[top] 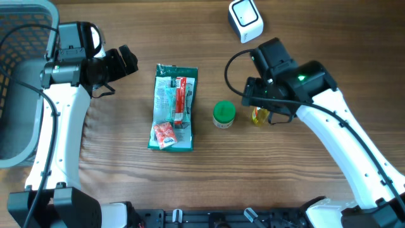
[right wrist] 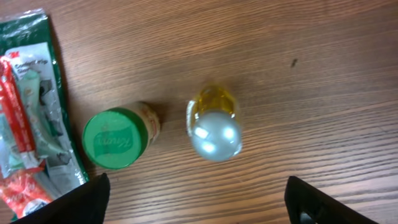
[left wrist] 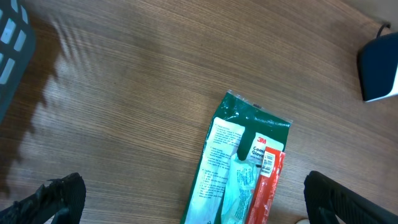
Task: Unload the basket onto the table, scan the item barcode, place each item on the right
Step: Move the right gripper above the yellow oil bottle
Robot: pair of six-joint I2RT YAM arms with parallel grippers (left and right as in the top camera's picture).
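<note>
- Black fingertips (right wrist: 87, 202) of the right gripper (right wrist: 199, 190) fill the lower corners of its wrist view, spread wide and holding nothing.
- At 12 o'clock from that gap a small bottle (right wrist: 214, 127) of yellow liquid with a silver cap stands upright on the wooden table (top: 342, 31), clear of both fingers.
- Just beside the bottle, at its 9 o'clock, stands a jar (right wrist: 116, 140) with a green lid; the two are close together but not touching.
- Further toward 9 o'clock, near the middle of the table in the overhead view, a green glove packet (top: 174, 107) lies flat, with its red strip facing up.
- The white scanner (top: 245, 19) sits at the far edge of the table, at 12 o'clock from the jar and well apart from all three items.
- The left gripper (left wrist: 198, 196) hangs over bare wood at 10 o'clock from the packet, with its claw fully spread and empty.
- A grey mesh basket (top: 19, 76) occupies the table's 9 o'clock edge, beside the left arm.
</note>
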